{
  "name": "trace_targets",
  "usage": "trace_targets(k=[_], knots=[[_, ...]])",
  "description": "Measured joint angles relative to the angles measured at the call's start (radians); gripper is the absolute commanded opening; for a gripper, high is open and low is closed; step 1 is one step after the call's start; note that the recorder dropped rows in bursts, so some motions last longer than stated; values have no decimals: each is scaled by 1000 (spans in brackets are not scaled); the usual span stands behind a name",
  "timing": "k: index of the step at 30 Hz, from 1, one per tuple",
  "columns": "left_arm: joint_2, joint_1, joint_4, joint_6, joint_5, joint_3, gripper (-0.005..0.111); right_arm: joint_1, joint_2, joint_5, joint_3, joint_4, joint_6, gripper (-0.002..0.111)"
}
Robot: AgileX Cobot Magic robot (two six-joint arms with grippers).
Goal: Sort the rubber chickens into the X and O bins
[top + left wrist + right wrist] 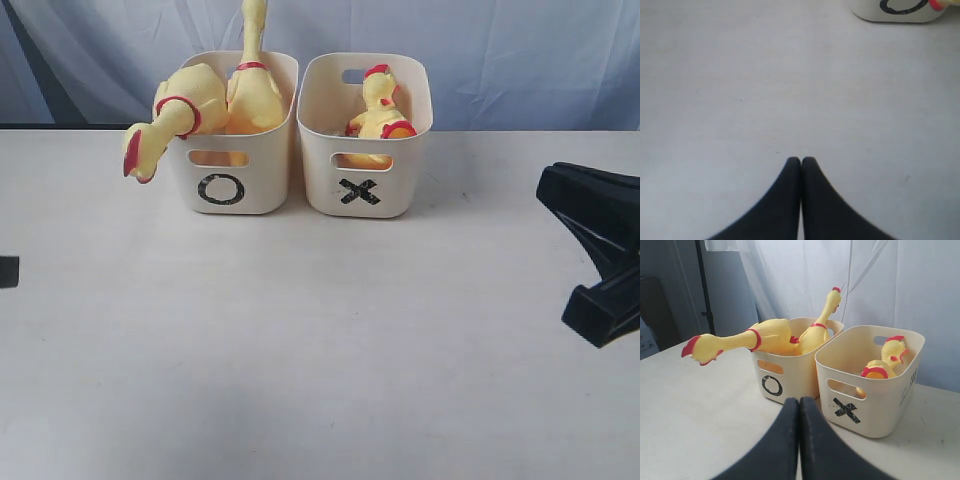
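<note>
Two cream bins stand side by side at the back of the table, the O bin (250, 150) on the left and the X bin (400, 170) on the right. One rubber chicken (185, 105) lies in the O bin with its neck and head hanging over the left rim. A second chicken (255, 85) stands in it, neck up. The X bin holds at least one chicken (380, 115). My right gripper (800, 400) is shut and empty, pointing at the O bin (785, 375) and the X bin (880, 410). My left gripper (801, 160) is shut and empty over bare table, with the O bin (875, 14) far ahead.
The white table (320, 350) stretches wide in front of the bins. A pale curtain (500, 50) hangs behind them. The right arm's black gripper (575, 200) shows at the right edge of the exterior view, and a sliver of the left arm (8, 270) at the left edge.
</note>
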Motion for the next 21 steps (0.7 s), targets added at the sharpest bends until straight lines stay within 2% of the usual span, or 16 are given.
trace_targets(k=[9,21], knots=[[-215,0,-47,0,-31,97,0,0,0,0,0,0,-2,-1],[-247,0,-53,0,-46,101,0,0,-7,0,0,0,-1,-1]])
